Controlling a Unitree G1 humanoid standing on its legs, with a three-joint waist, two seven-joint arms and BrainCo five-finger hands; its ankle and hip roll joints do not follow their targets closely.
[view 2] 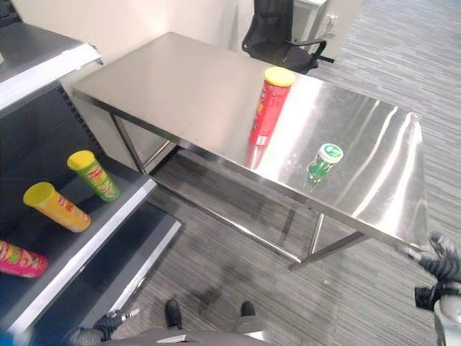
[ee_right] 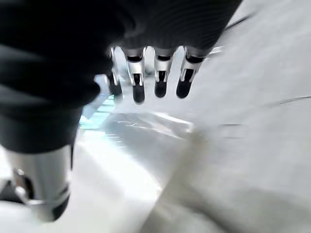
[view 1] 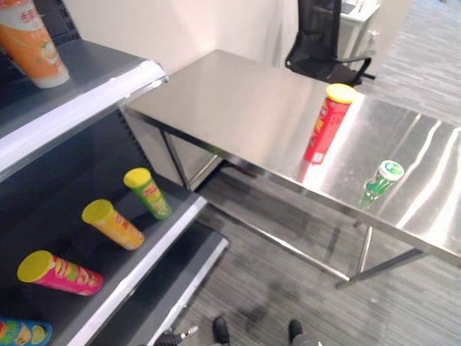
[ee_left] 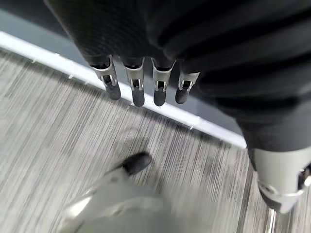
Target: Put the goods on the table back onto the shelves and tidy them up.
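We take the steel table as the reference. On it we find a red can with a yellow lid standing upright, and a small green bottle with a white cap just beside the can, toward the table's near edge. Neither hand touches them.

To the left of the table stands the shelf unit. Its middle shelf carries a green can, a yellow can and a pink can, all standing upright. An orange bottle rests on the top shelf.

Our left hand hangs over the floor, fingers relaxed and holding nothing. Our right hand likewise holds nothing, fingers loosely extended.

A black chair stands behind the table.
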